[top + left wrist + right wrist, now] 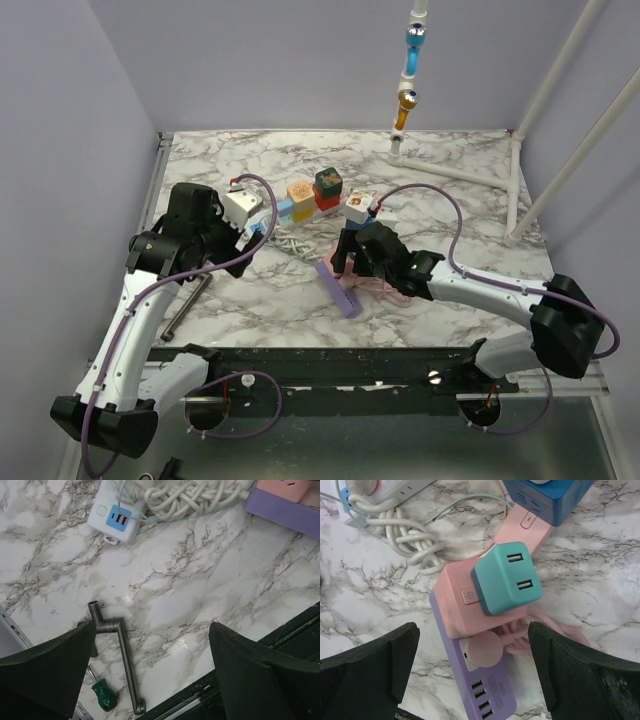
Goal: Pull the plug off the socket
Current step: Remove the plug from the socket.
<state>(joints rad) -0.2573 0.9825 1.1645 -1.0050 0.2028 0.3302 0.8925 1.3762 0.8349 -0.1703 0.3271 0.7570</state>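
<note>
A purple power strip (485, 690) lies on the marble with a round pink plug (485, 649) seated in its socket. A pink power strip (460, 605) lies across its far end and carries a teal USB adapter (507, 577). My right gripper (472, 630) hangs open above them, its fingers either side of the pink plug and touching nothing. In the top view the right gripper (345, 258) is over the purple strip (338, 288). My left gripper (152, 630) is open over bare marble, nothing between its fingers; it sits at the left (255, 228).
A white power strip (117, 510) and a coiled white cable (190, 497) lie beyond the left gripper. A metal crank handle (117, 650) and a green screwdriver (103, 697) lie near the table's front-left edge. A blue cube socket (555, 500) and coloured blocks (315, 192) stand behind.
</note>
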